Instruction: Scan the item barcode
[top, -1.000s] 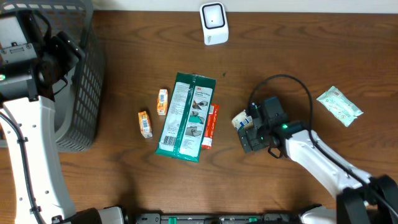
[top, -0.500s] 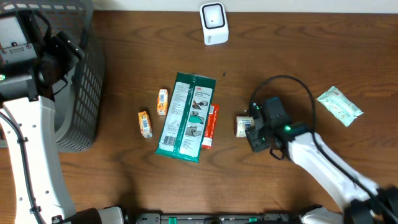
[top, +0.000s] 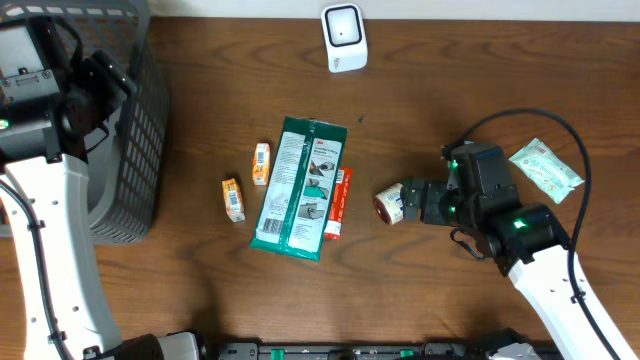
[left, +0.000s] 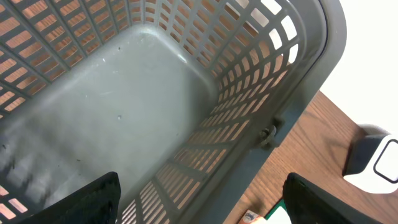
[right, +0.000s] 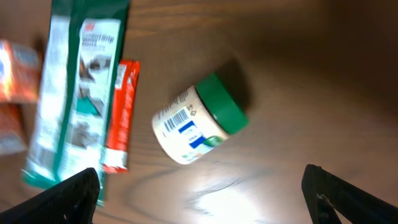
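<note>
- The small jar (right: 199, 118) lies on its side on the table (top: 450, 90), just ahead of my right hand (top: 418, 200), whose fingers stand wide apart around nothing.
- It looks light, rigid and smooth (likely to roll), so I'd pinch across the white body, leaving the barcode (right: 176, 118) uncovered.
- My left hand (left: 211, 202) hangs spread over the basket (left: 298, 81).

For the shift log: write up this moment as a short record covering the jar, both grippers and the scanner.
jar: green lid, lying on its side on the table, barcode visible, not held
right gripper: open, beside the jar
left gripper: open, over the grey basket
scanner: white, at the far table edge, away from the jar
</note>
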